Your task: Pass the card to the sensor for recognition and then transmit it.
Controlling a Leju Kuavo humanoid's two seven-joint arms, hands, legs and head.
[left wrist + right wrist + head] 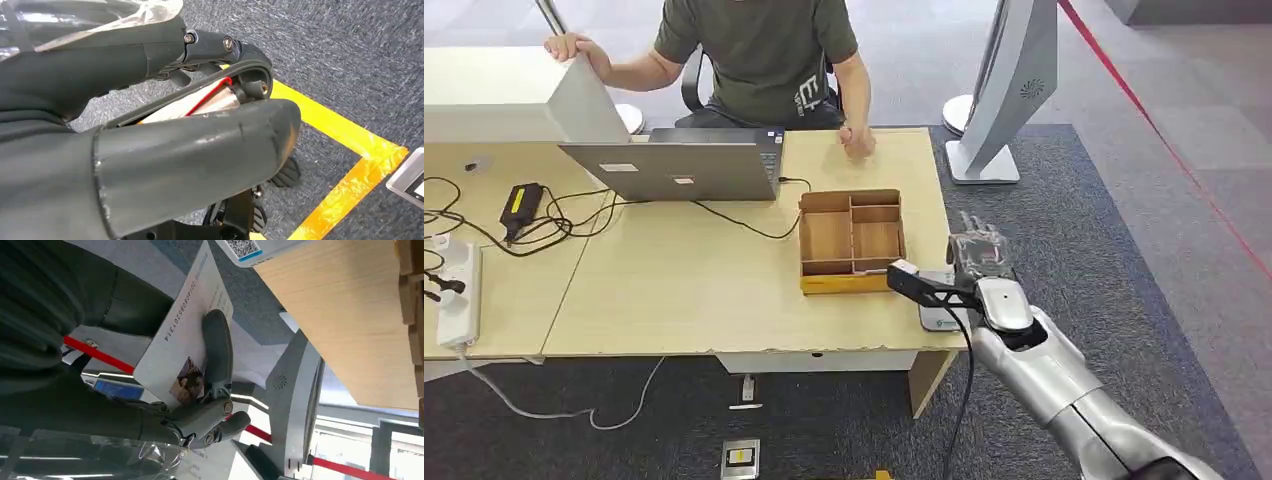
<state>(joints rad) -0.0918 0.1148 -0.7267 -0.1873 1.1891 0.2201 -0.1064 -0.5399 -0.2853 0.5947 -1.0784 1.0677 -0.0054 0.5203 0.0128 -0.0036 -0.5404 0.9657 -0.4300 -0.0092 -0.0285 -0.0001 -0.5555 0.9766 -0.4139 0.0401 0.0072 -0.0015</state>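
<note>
Clamped on the card [185, 335]: a dark finger [217, 350] lying across its printed face, near the small photo, pinning it to the right hand [150, 410]. Holding that card up off the table's near right corner, just past the grey sensor [936, 318] with its code label, not on it.

Judging by this: presenting step in hand, recognition not yet clearly made. Next, probably: lowering the card flat and close over the sensor's top and pausing there, then reaching toward the person [759, 60] seated across the table to hand it on. Calls for a firm pinch throughout, with the card gripped by one end only.

Hanging low over carpet marked with yellow tape [345, 135]: the left hand [175, 150], fingers curled in together, nothing plainly in them.

On the pale wooden table [684, 290]: a partitioned wooden tray [849, 285] beside the sensor, an open laptop [674, 165], cables, a power strip [459, 290]. Beyond, grey carpet [1074, 230], a white standing kiosk [1014, 90], a red barrier line [1144, 110].
</note>
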